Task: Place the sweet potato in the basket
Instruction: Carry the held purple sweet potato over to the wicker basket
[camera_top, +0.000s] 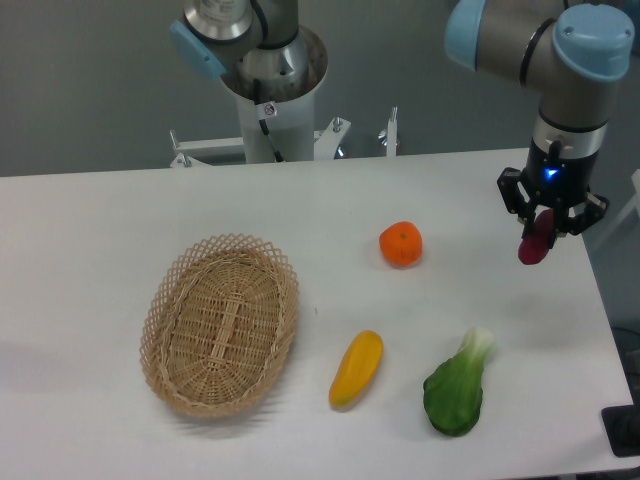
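Observation:
The sweet potato (534, 244) is a small magenta-purple oblong. It hangs between the fingers of my gripper (548, 226), lifted above the table near the right edge. The gripper is shut on its upper end, and only the lower part shows. The basket (220, 322) is a light tan oval wicker basket with a looped rim. It lies on the left part of the table, far to the left of the gripper, and nothing lies in it.
A round orange fruit (401, 244) sits mid-table. A yellow-orange oblong vegetable (357, 368) lies right of the basket. A green leafy vegetable (458, 388) lies at the front right. The table's right edge (600, 300) is just below the gripper.

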